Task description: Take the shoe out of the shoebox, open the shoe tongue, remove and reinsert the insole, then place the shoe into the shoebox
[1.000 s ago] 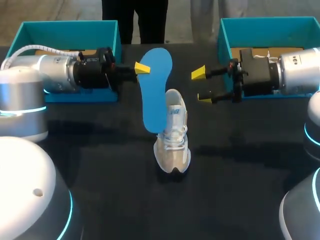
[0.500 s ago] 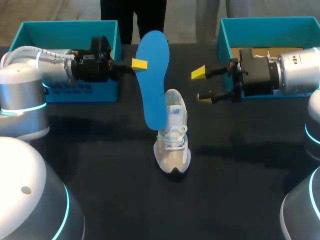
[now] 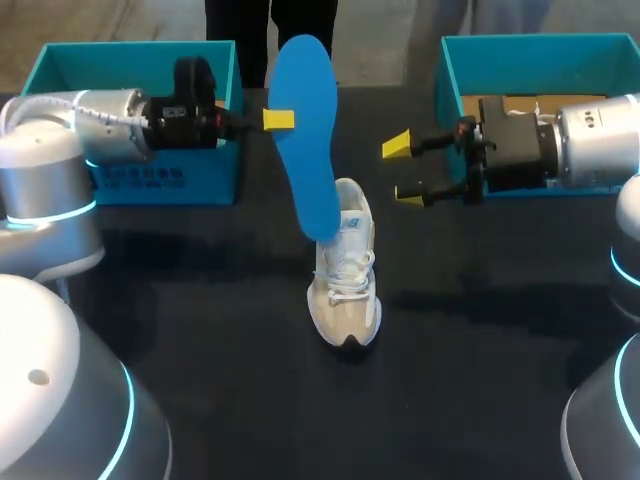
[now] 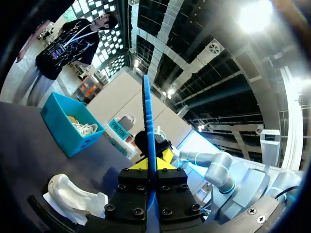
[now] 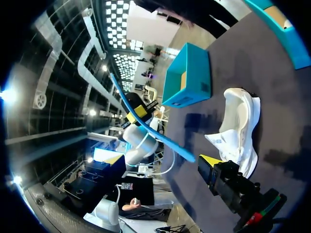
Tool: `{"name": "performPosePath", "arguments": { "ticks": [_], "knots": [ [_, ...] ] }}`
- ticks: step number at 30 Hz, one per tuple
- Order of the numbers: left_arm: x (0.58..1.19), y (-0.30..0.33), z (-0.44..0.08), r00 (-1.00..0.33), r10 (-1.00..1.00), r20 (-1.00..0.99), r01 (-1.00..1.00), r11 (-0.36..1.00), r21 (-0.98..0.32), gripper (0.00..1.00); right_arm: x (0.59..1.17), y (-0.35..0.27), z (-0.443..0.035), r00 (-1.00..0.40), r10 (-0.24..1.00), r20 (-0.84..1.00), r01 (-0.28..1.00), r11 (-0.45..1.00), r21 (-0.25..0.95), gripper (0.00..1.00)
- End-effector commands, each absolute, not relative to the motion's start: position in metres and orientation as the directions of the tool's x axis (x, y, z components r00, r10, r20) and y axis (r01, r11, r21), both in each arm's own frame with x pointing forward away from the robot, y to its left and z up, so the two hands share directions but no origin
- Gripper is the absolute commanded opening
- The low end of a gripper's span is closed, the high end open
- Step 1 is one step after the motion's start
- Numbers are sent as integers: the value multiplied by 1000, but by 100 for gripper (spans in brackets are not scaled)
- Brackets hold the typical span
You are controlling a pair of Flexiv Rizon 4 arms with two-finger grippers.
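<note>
Because the left jaws pinch the insole (image 3: 305, 140) by one edge above the shoe (image 3: 345, 285), it could twist loose. The right jaws gape empty, so nothing steadies the shoe on the counter (image 3: 480, 380).

Blue insole (image 3: 305, 140); white-beige shoe (image 3: 346, 290); teal shoebox (image 3: 540, 42); black table (image 3: 480, 390); right claw (image 3: 403, 170) yellow-tipped.

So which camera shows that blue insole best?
The head view: the blue insole shows its whole flat face, gripped by the left hand. The left wrist view sees only its thin edge; the right wrist view, a curved sliver.
</note>
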State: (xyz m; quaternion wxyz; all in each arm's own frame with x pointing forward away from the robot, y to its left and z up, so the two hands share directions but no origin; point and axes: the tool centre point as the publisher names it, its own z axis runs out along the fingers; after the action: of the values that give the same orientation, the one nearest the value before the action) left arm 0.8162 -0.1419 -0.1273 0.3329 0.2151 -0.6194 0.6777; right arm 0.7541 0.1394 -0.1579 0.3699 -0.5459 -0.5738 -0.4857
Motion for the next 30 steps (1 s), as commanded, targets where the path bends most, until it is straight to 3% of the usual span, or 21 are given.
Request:
{"name": "performPosePath", "arguments": {
  "ticks": [1,10,11,19,30],
  "knots": [
    [815,-141,-126,-686,180,705,-718,-10,-696,0,755,142,-158,-129,268,955,986,-69,153,100],
    [815,-142,-125,-719,202,665,-681,-16,-732,0,755,142,-158,-129,268,955,986,-69,153,100],
    [814,-141,-124,-781,216,586,-602,-7,-799,0,755,142,-158,-129,268,955,986,-69,153,100],
    [815,-140,-126,-921,276,277,-293,-18,-956,0,755,142,-158,-129,268,955,986,-69,153,100],
    [815,-140,-127,-942,308,-135,119,-72,-990,0,755,142,-158,-129,268,955,986,-69,153,100]
  ]
}}
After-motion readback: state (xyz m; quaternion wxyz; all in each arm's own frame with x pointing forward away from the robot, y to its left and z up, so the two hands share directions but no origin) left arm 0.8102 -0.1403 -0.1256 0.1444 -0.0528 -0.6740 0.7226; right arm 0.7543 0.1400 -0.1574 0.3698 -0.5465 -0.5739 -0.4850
